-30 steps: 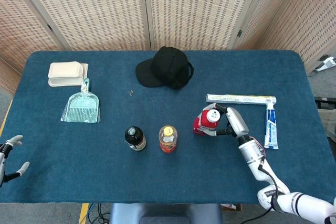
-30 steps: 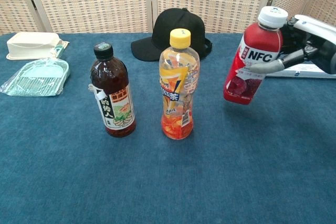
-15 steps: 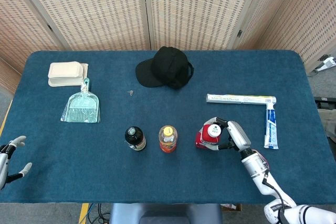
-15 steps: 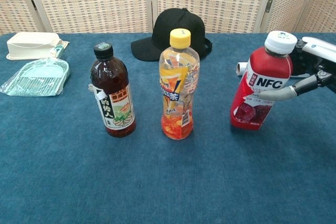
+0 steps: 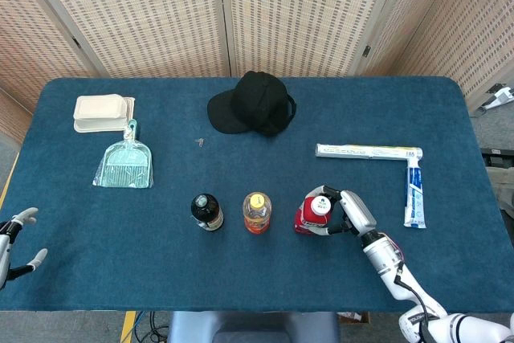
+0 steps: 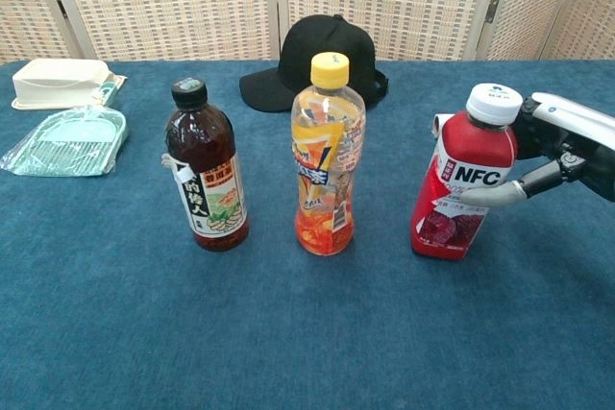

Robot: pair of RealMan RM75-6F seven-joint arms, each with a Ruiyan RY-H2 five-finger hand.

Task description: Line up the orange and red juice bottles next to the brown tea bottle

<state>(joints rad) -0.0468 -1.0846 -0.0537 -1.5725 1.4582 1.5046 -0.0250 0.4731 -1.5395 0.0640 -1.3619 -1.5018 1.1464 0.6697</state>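
Observation:
The brown tea bottle (image 6: 206,170) (image 5: 206,211) stands upright near the table's front. Right beside it stands the orange juice bottle (image 6: 328,162) (image 5: 257,212) with its yellow cap. The red juice bottle (image 6: 461,185) (image 5: 312,213), white-capped and leaning slightly, has its base at the blue cloth just right of the orange one. My right hand (image 6: 557,153) (image 5: 347,210) grips it from the right side. My left hand (image 5: 16,240) hovers open off the table's front left corner, holding nothing.
A black cap (image 5: 253,103) lies at the back centre. A teal dustpan (image 5: 125,162) and a white box (image 5: 102,112) sit at the left. A long white tube box (image 5: 368,151) and a toothpaste tube (image 5: 414,193) lie at the right.
My right hand has carried the red bottle down and slightly toward me, from raised in the air to the cloth close beside the orange bottle. The left hand has barely moved.

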